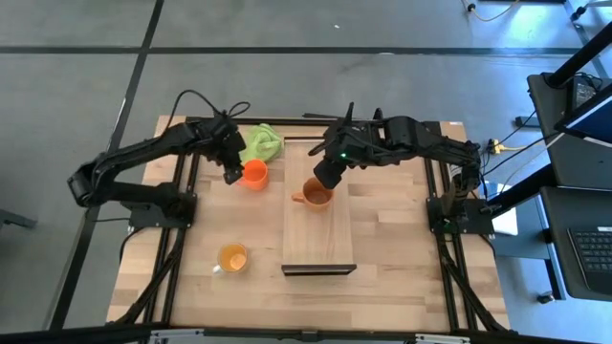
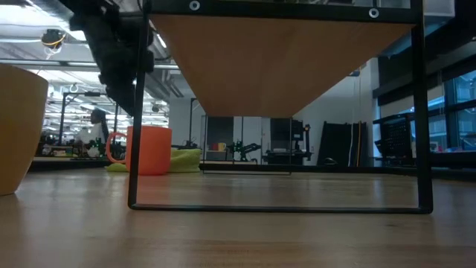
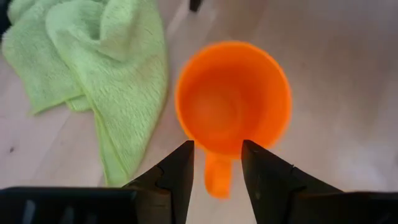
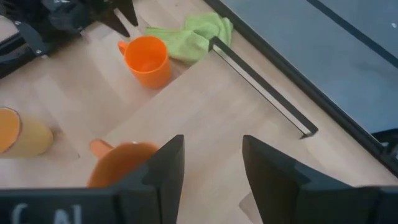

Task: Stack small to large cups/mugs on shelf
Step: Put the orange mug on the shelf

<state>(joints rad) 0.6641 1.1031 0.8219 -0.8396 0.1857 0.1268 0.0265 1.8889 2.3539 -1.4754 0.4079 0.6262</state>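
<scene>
Gripping the bright red-orange plastic mug [image 1: 253, 174], which stands off the shelf [image 1: 318, 225] near the table's far edge beside the lime-green cloth [image 1: 263, 142], is best done by its handle, now below the left gripper [image 3: 216, 163], parted narrowly. The right gripper [image 4: 212, 163], open, hovers over the brownish-orange mug [image 1: 316, 192] on the shelf.

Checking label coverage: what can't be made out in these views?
- Low view: brownish mug hidden above shelf; yellow mug cut by the edge.
- Right wrist view: brownish mug partly behind right gripper.
- High view: left gripper too small to judge; left wrist view shows it part open above red-orange mug handle.
</scene>
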